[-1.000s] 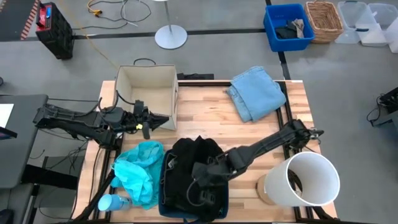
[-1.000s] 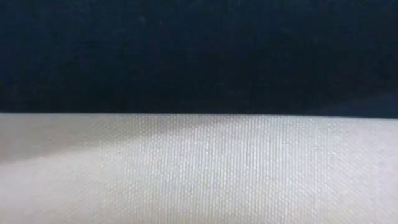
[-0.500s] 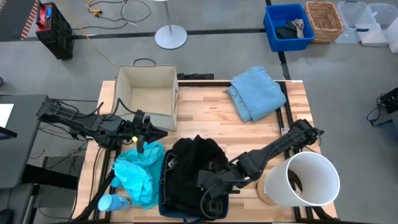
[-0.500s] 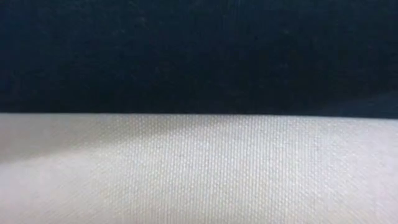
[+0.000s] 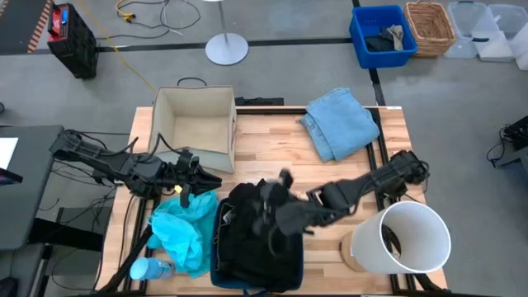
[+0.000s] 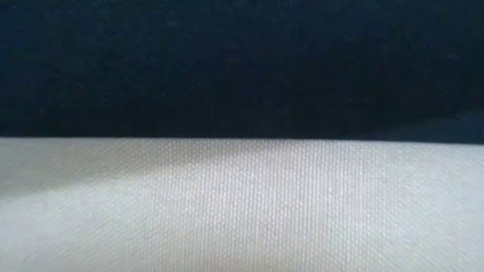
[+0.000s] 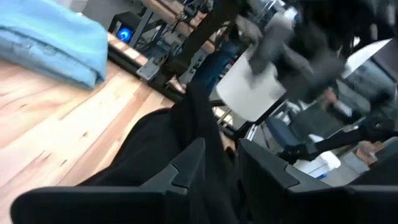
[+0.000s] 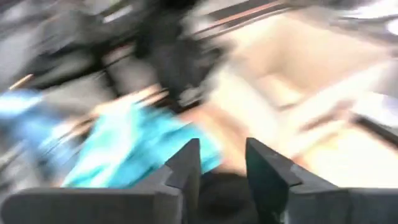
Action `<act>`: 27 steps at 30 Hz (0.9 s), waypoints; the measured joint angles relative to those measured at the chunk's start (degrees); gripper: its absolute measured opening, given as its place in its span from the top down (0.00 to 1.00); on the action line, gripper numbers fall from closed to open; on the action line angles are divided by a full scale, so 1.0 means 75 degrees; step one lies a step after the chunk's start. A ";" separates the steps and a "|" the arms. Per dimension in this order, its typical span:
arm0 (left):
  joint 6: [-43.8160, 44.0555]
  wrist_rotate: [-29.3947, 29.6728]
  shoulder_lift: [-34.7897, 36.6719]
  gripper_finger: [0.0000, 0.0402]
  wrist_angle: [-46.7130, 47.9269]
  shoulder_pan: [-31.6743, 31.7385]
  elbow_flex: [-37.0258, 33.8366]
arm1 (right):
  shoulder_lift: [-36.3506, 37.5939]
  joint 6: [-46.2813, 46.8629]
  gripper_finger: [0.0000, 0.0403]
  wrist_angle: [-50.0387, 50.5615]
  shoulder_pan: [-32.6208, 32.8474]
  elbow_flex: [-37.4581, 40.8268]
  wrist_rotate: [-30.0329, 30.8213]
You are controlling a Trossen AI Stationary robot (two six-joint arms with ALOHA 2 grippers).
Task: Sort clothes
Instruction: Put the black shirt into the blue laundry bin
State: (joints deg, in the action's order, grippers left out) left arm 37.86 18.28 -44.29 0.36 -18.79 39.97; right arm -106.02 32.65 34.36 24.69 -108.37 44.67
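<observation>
The black garment (image 5: 252,239) lies piled in a dark blue bin (image 5: 216,272) at the near edge; it also shows in the left wrist view (image 7: 149,155). The teal garment (image 5: 186,223) lies crumpled on the table left of the bin. The light blue denim (image 5: 342,124) lies folded at the far right. The charcoal denim does not plainly show. My right gripper (image 5: 268,210) is blurred above the black garment, and its fingers (image 8: 186,168) stand apart with nothing between the tips. My left gripper (image 5: 198,177) is open over the table, between the beige box and the teal garment.
An open beige box (image 5: 195,124) stands at the far left. A white round bin (image 5: 404,239) at the near right holds something dark. A light blue bottle (image 5: 148,268) lies near the teal garment. A blue crate (image 5: 382,33) stands on the floor. Cloth fills the low view (image 6: 242,204).
My right gripper first dipped into the black garment in the bin. It has then come up fast and swung toward the table's far edge. My left gripper has moved a little toward the near edge, closer to the teal garment.
</observation>
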 joint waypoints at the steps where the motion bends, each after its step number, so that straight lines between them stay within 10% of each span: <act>1: 0.0024 0.0000 0.0000 0.77 0.0087 0.0000 -0.0001 | 0.0000 0.0380 0.68 0.0127 -0.0145 -0.0002 0.0321; 7: 0.0497 -0.0016 0.0003 0.77 0.0441 0.0000 -0.0006 | -0.0005 0.2113 0.75 0.0822 -0.0966 -0.0002 -0.1018; 18: 0.0574 -0.0408 0.0003 0.77 0.0400 -0.0078 -0.0006 | -0.0143 0.2687 0.38 0.1970 -0.1358 -0.0007 -0.2598; 27: 0.0545 -0.0407 0.0006 0.77 0.0443 -0.0082 -0.0006 | -0.0989 0.2609 0.38 0.1230 -0.1560 -0.0007 -0.4340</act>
State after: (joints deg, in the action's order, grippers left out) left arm 41.94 15.23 -44.25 3.68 -19.40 39.92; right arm -113.43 52.22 43.59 12.99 -108.41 12.11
